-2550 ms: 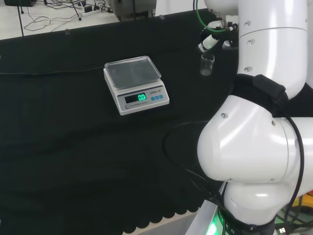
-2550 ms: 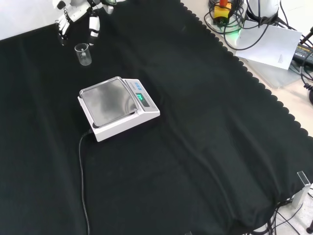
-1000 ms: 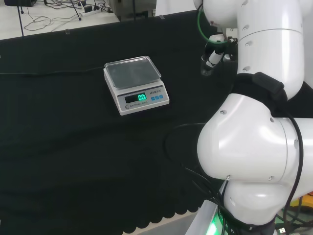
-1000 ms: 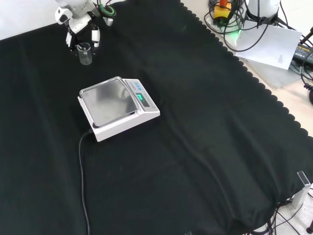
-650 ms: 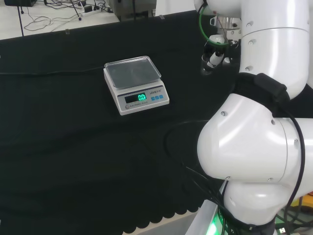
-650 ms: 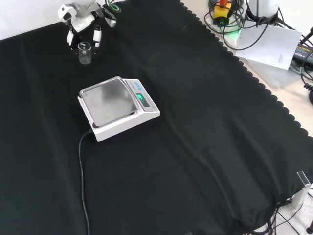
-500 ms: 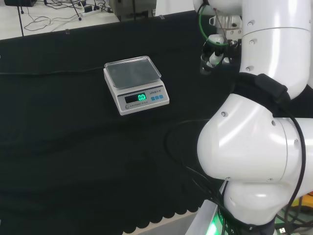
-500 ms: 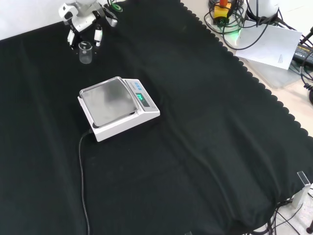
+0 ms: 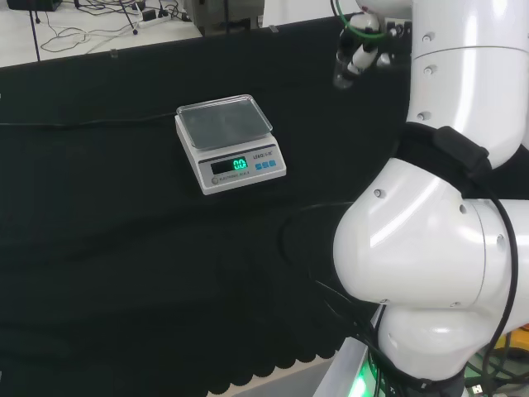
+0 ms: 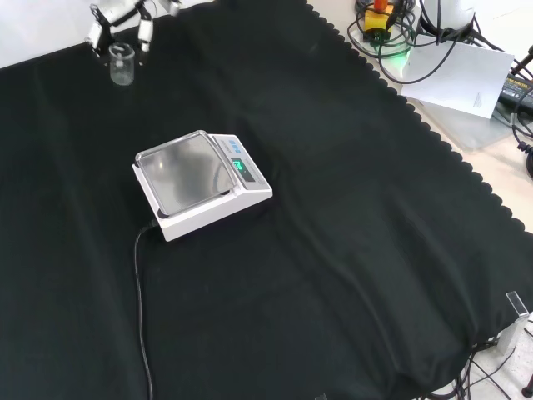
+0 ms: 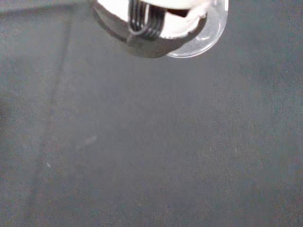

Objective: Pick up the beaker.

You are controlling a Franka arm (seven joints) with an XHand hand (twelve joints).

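Fingers of the hand (image 10: 117,23) are curled round the beaker (image 10: 122,64), which I see raised clear of the cloth (image 10: 333,208), beyond the scale (image 10: 198,182). I worry clear, smooth walls could slide out if I swing quickly.

Beaker (image 10: 122,64): small, clear glass, looks empty, upright. Held off the cloth near top-left of front view, fingers (image 10: 145,36) on both sides of its rim. Head view: beaker at top, right of centre.
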